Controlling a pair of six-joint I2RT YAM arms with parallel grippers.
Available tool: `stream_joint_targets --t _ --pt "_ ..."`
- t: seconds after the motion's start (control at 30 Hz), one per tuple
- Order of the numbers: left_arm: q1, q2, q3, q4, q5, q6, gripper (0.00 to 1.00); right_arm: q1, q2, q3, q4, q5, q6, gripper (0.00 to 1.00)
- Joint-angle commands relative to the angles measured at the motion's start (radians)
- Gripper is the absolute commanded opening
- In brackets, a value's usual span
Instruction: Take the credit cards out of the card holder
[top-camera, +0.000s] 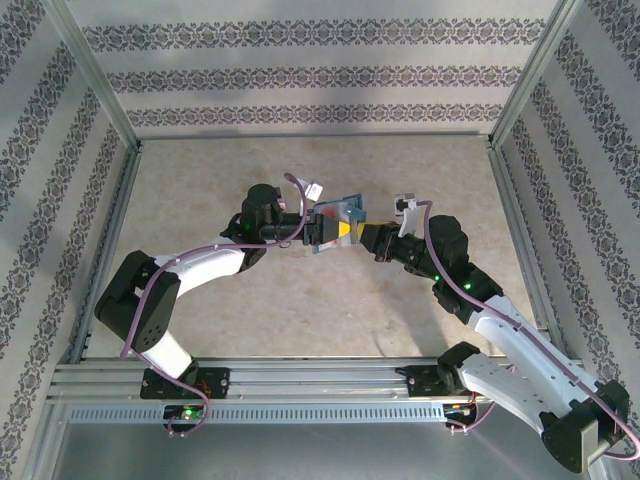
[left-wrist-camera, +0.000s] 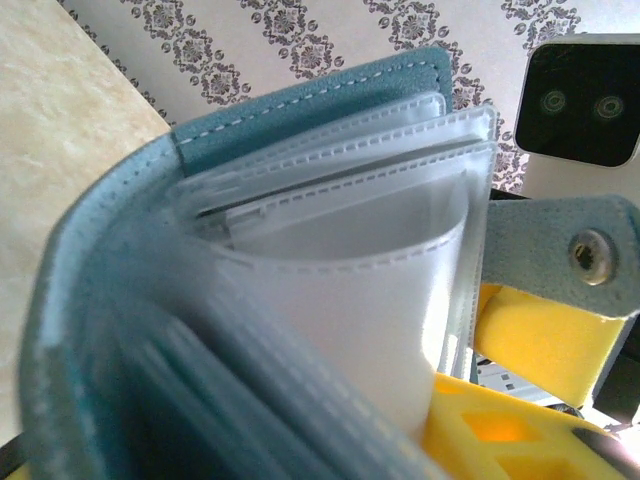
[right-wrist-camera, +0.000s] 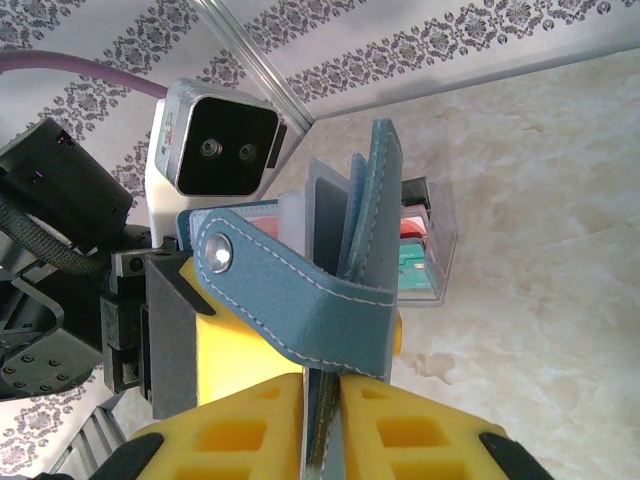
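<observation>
card holder (right-wrist-camera: 300, 310) midair, right claw (right-wrist-camera: 322, 430) pinching its edge; left claw (top-camera: 325, 232) around it, grip unclear.

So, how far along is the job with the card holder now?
Done: the card holder is held above the table, opened. In hand: the right tool pinches it at one edge; the left tool is at its other side, grip unclear. Left: any card still inside; red and teal credit cards sit in a clear box on the table.

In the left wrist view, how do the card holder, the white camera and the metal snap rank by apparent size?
1. card holder, though nearness to the lens exaggerates it.
2. white camera.
3. metal snap, smallest.
</observation>
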Motion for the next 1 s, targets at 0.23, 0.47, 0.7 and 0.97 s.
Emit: stream_joint_targets --t 0.23,0.47,0.7,0.97 --pt "-0.022 -0.025 0.018 0.081 0.054 -0.02 0.47 -0.008 0.013 -0.012 0.026 -0.007 0.006 0.18" --pt "-0.023 -0.011 0.014 0.174 0.079 -0.08 0.57 -0.008 0.027 -0.018 0.025 -0.009 0.007 0.18" --pt "-0.027 -0.003 0.021 0.196 0.088 -0.106 0.73 -0.008 0.027 -0.016 0.029 -0.009 0.01 0.13" --pt "-0.038 0.02 0.043 0.202 0.088 -0.113 0.77 0.013 0.069 -0.003 0.07 -0.028 0.037 0.03"
